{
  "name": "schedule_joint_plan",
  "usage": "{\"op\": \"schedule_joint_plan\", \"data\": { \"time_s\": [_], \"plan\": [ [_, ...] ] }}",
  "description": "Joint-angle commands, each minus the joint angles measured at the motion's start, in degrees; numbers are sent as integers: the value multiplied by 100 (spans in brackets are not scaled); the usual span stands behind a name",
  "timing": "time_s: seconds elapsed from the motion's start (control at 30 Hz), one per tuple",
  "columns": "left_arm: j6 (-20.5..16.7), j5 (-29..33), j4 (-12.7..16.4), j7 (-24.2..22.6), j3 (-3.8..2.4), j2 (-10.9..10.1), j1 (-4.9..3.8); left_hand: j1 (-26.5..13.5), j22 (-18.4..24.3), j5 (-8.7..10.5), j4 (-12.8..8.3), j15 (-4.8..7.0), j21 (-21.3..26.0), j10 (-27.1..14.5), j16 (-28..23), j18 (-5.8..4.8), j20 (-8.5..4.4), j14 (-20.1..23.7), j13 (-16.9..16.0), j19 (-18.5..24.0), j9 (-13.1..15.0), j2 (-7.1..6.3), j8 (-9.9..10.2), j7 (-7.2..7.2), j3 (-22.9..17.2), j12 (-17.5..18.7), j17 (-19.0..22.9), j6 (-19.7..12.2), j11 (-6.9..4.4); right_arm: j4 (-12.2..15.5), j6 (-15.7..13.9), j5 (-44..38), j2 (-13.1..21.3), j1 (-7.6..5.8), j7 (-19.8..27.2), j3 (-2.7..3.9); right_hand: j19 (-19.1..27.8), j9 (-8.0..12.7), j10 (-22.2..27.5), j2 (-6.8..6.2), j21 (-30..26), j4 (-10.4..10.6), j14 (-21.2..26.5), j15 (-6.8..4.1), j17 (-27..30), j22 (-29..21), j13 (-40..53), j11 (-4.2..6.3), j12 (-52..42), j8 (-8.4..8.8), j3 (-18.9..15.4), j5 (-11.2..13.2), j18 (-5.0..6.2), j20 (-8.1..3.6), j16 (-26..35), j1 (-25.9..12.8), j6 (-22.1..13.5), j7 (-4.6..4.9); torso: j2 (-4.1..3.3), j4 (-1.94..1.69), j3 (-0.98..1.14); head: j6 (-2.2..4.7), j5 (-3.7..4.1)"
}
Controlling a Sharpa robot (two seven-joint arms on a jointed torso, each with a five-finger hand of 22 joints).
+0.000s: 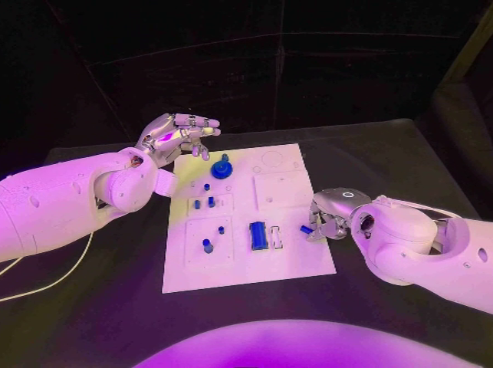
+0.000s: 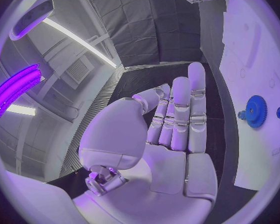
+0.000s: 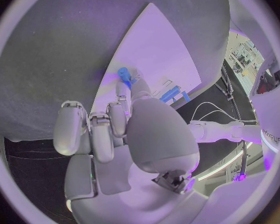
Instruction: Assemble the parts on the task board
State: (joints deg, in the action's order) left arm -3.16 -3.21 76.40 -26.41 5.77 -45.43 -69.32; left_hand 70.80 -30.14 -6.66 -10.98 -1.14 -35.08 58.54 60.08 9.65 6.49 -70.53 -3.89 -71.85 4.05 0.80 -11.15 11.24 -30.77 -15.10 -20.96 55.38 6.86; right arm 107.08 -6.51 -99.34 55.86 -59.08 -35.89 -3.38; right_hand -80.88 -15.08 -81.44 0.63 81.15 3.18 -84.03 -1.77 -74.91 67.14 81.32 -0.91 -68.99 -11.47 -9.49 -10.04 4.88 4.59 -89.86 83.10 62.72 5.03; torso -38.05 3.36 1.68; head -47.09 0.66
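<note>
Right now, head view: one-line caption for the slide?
Right hand pinches a small blue part at the task board edge; left hand hovers open.

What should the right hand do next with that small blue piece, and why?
Probably carry it inward over the task board toward an open slot. The right hand pinches a small blue part at the board's right edge, while the left hand holds nothing beyond the far left corner.

board: task board (image 1: 281, 261) on the counter (image 1: 401, 161), centre
gear (image 1: 221, 169): far left on board
left hand (image 1: 178, 134): beyond board's far-left corner
right hand (image 1: 328, 222): at board's right edge
</note>
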Motion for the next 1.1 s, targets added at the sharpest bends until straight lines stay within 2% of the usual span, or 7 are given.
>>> {"op": "schedule_joint_plan", "data": {
  "time_s": [0.03, 0.13, 0.3, 0.5, 0.77, 0.9, 1.1],
  "plan": [
    [57, 17, 20, -34, -5, -11, -8, -58, 3, -2, 12, -11, 20, -20, 39, 73, 0, 31, 5, 47, 8, 1, -20, -7, -33, -20, 5, -47, 0, -54, 342, -192, 0, 57, -180, -49, -10, 70, 15, 475, -23, 144, -597, 11, -1509, -2, -658, -24, 29, 66, 24, -130, -78, -19, -14, 232, -49, 52, -1, 3, 2, 3, -10],
    [58, 17, 25, -32, -5, -18, -8, -58, 3, -2, 12, -11, 20, -20, 39, 73, 0, 31, 5, 47, 8, 1, -20, -7, -33, -20, 5, -47, 0, -35, 300, -144, 6, 59, -142, -49, -6, 95, 2, 458, -30, 467, -597, 36, -1509, -14, -664, -51, 38, 129, -56, -85, -76, 4, -14, -229, -90, 75, -4, 6, 7, 5, -20],
    [62, 17, 29, -33, -5, -20, -8, -58, 3, -2, 12, -11, 20, -20, 39, 73, 0, 31, 5, 47, 8, 1, -20, -7, -33, -20, 5, -47, 0, 41, 6, -23, 47, 60, -120, -47, -23, 113, -13, 573, -18, 469, -597, 7, -1509, 17, -633, -12, 8, 177, 219, -200, -75, -9, -14, -94, -72, 36, -1, 1, 5, 4, -24],
    [63, 17, 33, -34, -5, -21, -8, -58, 3, -2, 12, -11, 20, -20, 39, 73, 0, 31, 5, 47, 8, 1, -20, -7, -33, -20, 5, -47, 0, 167, -533, 400, 110, 58, -61, -45, -54, 166, -31, 583, 9, 469, -597, -6, -1509, 77, -591, -17, -28, 289, 718, -332, -87, -34, -14, 47, -84, 51, 1, 1, 2, 1, -27],
    [67, 17, 40, -37, -5, -25, -8, -57, 3, -2, 9, -11, 20, -22, 40, 73, 0, 32, 5, 47, 8, 0, -22, -7, -35, -22, 6, -49, 0, 276, -1220, 1103, 100, 57, 156, -44, -56, 256, -34, 189, 14, 530, -597, 18, -1509, 96, -579, -29, -11, 428, 1595, -468, -86, -16, -14, -84, -8, 81, -6, 7, 2, -5, -42],
    [88, 16, 48, -41, -5, -27, -8, -53, 1, -2, -3, -10, 18, -27, 42, 74, 0, 35, 5, 50, 7, -4, -28, -7, -42, -29, 8, -55, -1, 289, -1494, 1390, 53, 58, 329, -44, -53, 281, -54, -65, 11, 594, -597, 25, -1509, 96, -568, -38, -15, 474, 2003, -44, -88, -2, -14, -291, 45, 70, -2, 7, -3, -5, -41],
    [98, 16, 59, -42, -5, -34, -8, -53, 1, -2, -3, -10, 18, -27, 42, 74, 0, 35, 5, 50, 7, -4, -28, -7, -42, -29, 8, -55, -1, 248, -1626, 1677, -13, 58, 457, -44, -59, 287, -67, -169, 18, 588, -597, 26, -1509, 113, -550, -43, -34, 488, 2157, 52, -89, -3, -14, -365, 72, 78, -3, 2, -2, -16, -45]
  ]
}}
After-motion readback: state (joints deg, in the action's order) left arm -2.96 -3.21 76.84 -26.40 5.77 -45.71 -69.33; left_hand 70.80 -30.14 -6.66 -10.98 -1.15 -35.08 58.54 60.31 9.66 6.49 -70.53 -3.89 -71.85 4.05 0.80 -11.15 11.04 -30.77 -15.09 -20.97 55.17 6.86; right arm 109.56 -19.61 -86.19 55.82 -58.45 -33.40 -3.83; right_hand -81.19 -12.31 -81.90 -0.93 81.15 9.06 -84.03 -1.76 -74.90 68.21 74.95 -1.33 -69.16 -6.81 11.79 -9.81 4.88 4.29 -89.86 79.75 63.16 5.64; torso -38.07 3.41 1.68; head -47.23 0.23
